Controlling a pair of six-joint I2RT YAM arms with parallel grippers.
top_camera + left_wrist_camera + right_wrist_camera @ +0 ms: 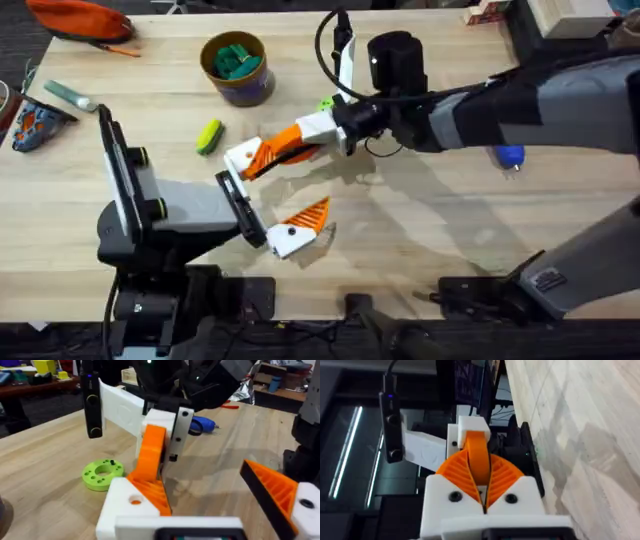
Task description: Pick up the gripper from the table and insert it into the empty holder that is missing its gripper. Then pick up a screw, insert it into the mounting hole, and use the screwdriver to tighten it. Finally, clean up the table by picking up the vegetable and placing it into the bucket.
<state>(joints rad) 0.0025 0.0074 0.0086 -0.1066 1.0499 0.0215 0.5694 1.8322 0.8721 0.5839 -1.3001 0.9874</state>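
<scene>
Right claw (pixel 482 497) clamped tight on orange gripper (pixel 476 455); left claw (pixel 272 196) spread wide, holding nothing, holder (pixel 243 157) touching gripper.

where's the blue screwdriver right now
In the overhead view the screwdriver lies on the table's right side, partly hidden under the right arm; the left wrist view shows it beyond the holder.

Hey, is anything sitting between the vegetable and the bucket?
Nothing visible. The vegetable lies apart from the bucket, on the side nearer the arms' bases, with just bare table between them.
</scene>
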